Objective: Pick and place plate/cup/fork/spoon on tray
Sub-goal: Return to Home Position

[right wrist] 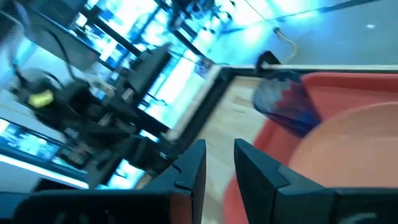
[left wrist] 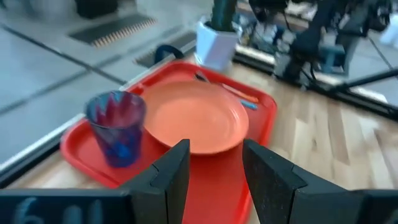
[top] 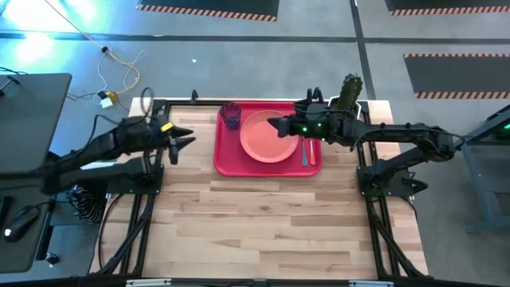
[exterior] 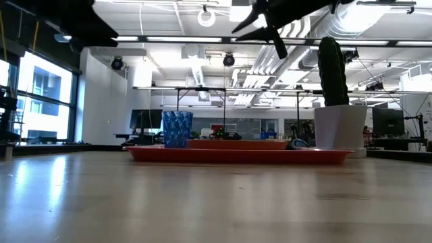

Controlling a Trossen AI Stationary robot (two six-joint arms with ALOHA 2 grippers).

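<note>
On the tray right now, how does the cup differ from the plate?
The cup is a small, upright, translucent blue-purple tumbler; the plate is a wide, flat, opaque salmon-pink disc. The cup stands in a corner of the tray; the plate lies nearer its middle. Both rest on the tray, free of either gripper.

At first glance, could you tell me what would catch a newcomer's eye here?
The red tray at the table's far edge, carrying the pink plate in its middle and the blue cup in its far left corner. The right gripper hovers open above the plate; a potted cactus stands behind.

Grey floor (top: 239,32), bright ceiling lights (exterior: 209,17)
</note>
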